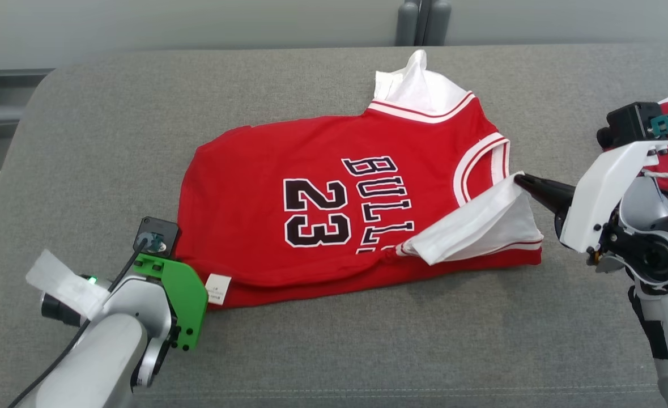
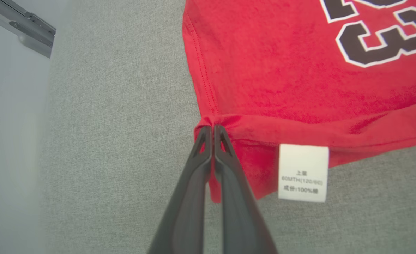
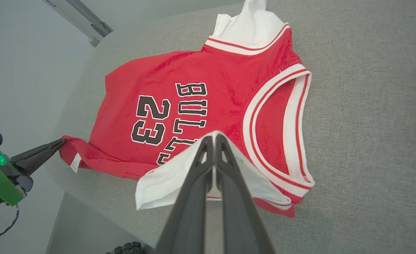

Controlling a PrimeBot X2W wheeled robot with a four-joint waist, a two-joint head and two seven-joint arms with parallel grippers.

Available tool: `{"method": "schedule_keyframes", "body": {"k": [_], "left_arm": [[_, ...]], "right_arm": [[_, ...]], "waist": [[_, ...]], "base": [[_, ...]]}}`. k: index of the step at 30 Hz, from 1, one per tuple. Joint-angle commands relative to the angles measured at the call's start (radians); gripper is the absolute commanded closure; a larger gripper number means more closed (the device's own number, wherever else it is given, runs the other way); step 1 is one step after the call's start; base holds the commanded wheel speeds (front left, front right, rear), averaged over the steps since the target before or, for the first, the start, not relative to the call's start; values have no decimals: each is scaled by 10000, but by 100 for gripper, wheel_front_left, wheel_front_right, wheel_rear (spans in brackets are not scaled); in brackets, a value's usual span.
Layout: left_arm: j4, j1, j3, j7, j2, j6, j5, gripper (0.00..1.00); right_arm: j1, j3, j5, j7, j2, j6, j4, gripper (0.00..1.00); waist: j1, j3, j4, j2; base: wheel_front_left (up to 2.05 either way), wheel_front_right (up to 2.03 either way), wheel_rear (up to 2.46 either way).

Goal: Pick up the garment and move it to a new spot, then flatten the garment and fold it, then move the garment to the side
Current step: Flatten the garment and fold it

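Centrally on the grey cushion point(image 1: 334, 362) lies the red jersey point(image 1: 311, 215), with bare cushion open on every side. The left gripper point(image 2: 212, 127), low at the hem corner beside the label point(image 2: 303, 173), pinches red cloth. The right gripper point(image 3: 214, 137), reaching in at a downward slant from the right, pinches the white flap point(image 1: 481, 226).

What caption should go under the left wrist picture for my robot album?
The left gripper pinches a hem corner of the red jersey, near its white label, on grey fabric.

Green bracket point(image 1: 183, 300) on left end effector point(image 2: 213, 127), white bracket point(image 1: 605, 192) on right end effector point(image 1: 518, 179).
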Motion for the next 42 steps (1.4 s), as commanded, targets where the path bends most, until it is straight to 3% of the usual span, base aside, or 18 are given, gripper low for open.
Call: {"method": "schedule_keyframes", "body": {"k": [1, 11, 34, 35, 36, 37, 42], "left_arm": [[117, -392, -94, 136, 20, -146, 133, 100], [1065, -1733, -453, -20, -381, -555, 554, 100], [2658, -2817, -541, -939, -1055, -576, 636, 100], [2686, -2839, -550, -1041, -1069, -630, 640, 15], [2727, -2831, -503, -1151, -1104, -641, 572, 0], [2740, -2841, -461, -1328, -1131, -615, 551, 0], [2900, -2650, -347, -1828, -1111, -466, 483, 0]], "right_arm": [[-309, 70, -111, -284, -108, 2, 154, 100], [-1631, 679, -432, -1559, -512, 2, 1607, 100], [-2840, 1571, -752, -3419, -750, 2, 3496, 100], [-2843, 1678, -811, -3446, -778, 2, 3544, 58], [-2817, 1684, -837, -3419, -797, 2, 3666, 16], [-2824, 1662, -840, -3437, -792, 2, 3735, 0], [-2842, 1338, -873, -3977, -741, 2, 3693, 0]], "waist": [[0, 296, 144, 0], [0, 1075, 370, 0], [0, 1446, 658, 0], [0, 1448, 659, 0], [0, 1441, 661, 0], [0, 1433, 663, 0], [0, 1241, 655, 0]], "base": [[0, 0, 0], [0, 0, 0], [0, 0, 0], [0, 0, 0], [0, 0, 0], [0, 0, 0], [0, 0, 0]]}}
